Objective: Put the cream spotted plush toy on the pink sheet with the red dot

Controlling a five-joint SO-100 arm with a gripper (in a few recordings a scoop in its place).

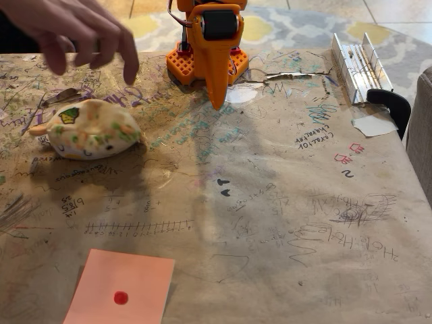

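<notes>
A person's hand is hovering above the cream spotted plush toy, which is lying on the scribbled bench at left. The orange robot hand is pointing down at the rear, clenched and grasping nothing. The pink sheet with the red dot is lying near the front edge, well apart from the toy.

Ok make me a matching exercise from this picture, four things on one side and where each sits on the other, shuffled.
Things:
1. cream spotted oval plush toy
2. salmon-pink paper sheet with red dot
3. orange robot arm's claw
4. person's hand

Places in the fixed view:
A. top centre, tip pointing down at the table
B. bottom left, flat on the table
C. top left corner, above the table
D. left side, lying on the scribbled brown paper

Pairs: 1-D, 2-B, 3-A, 4-C
</notes>
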